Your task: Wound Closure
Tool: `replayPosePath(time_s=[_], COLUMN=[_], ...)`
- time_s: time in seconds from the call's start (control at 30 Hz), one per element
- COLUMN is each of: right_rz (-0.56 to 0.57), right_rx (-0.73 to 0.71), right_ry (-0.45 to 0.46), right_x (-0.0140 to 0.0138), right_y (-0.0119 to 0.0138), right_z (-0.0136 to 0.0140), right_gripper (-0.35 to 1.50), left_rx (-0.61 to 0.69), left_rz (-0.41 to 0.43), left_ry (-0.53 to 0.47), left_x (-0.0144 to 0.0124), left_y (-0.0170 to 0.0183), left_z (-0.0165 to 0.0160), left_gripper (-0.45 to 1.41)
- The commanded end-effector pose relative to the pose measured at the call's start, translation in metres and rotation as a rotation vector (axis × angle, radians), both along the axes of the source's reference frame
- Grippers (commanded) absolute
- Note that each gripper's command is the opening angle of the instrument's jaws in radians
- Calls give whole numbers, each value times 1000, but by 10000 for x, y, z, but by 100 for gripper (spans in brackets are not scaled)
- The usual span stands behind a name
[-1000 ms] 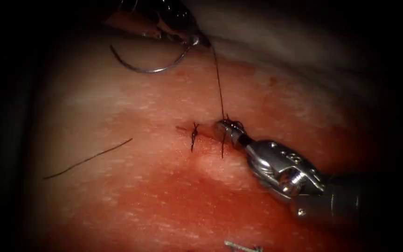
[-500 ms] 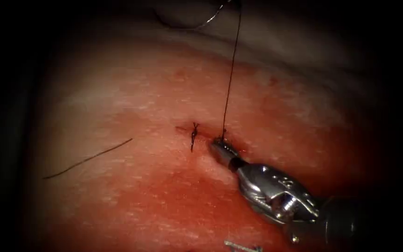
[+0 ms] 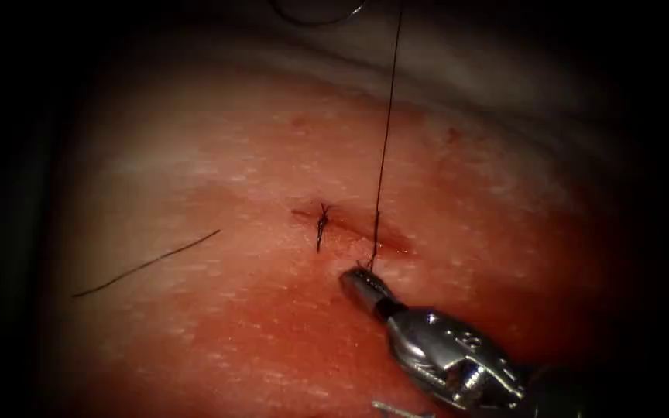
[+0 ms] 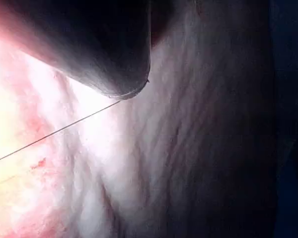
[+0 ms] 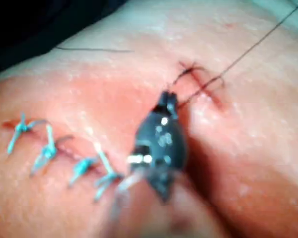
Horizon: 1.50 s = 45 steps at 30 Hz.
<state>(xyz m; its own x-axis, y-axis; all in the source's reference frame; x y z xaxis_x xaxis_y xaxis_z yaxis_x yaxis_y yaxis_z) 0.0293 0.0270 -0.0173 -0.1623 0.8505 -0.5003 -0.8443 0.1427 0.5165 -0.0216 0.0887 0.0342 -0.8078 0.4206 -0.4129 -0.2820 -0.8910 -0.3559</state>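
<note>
The right arm's tool was glossy, polished silver metal. Just beyond its tip, the moist pink-red pork tissue looked glistening and finely pebbled. The thin dark thread rising from the tip looked matt and wiry.

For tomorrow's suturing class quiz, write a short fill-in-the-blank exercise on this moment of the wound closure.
1. The right tool has its jaws shut on the ____.
2. The thread runs taut from the cut toward the ____ edge of the endoscope view.
3. A finished knot sits at the cut's ____ end.
4. A loose cut thread end lies ____ of the cut.

Missing words: thread; top; left; left
</note>
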Motion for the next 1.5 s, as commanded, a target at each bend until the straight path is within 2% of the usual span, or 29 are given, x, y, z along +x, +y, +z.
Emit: replayPosePath(time_s=[0.03, 0.4, 0.5, 0.73, 1.0, 1.03, 1.07, 1.1, 1.2, 1.3, 1.37, 1.4, 1.47, 1.5], right_rz=[-16, -41, -65, -83, -108, -117, -117, -115, -121, -150, -165, -204, -268, -291], right_rx=[0, -4, 3, 10, 13, 12, -16, -33, -69, -91, -79, -54, -68, -80], right_ry=[12, 19, 48, 66, 85, 101, 143, 166, 230, 247, 257, 272, 287, 280], right_x=[13, 21, 26, 32, 26, 26, 26, 26, 23, 19, 15, 11, 9, 7], right_y=[-9, -28, -32, -40, -36, -34, -30, -29, -20, -11, -10, -8, -4, 2], right_z=[1, -16, -19, -34, -31, -31, -32, -32, -38, -50, -60, -73, -85, -92], right_gripper=[-35, -35, -35, -35, -35, 15, 99, 116, 140, 148, 148, 145, 133, 133], left_rx=[-5, -17, -17, -17, -5, -3, -9, -15, 0, 17, 28, 37, 45, 48], left_rz=[1, -1, 1, 2, 11, 14, 10, 8, -1, 6, 16, 26, 37, 41], left_ry=[0, 14, 13, 13, -4, -9, -2, -2, -19, -37, -49, -63, -71, -75], left_x=[-6, -12, -14, -13, -7, -2, 9, 17, 38, 56, 66, 77, 87, 90], left_y=[8, 10, 8, 9, 10, 11, 12, 12, 5, -13, -28, -48, -68, -77], left_z=[9, 43, 50, 50, 41, 35, 19, 6, -31, -68, -89, -112, -133, -142], left_gripper=[-35, -35, -35, -35, -35, -35, -35, -35, -35, -35, -35, -35, -35, -35])
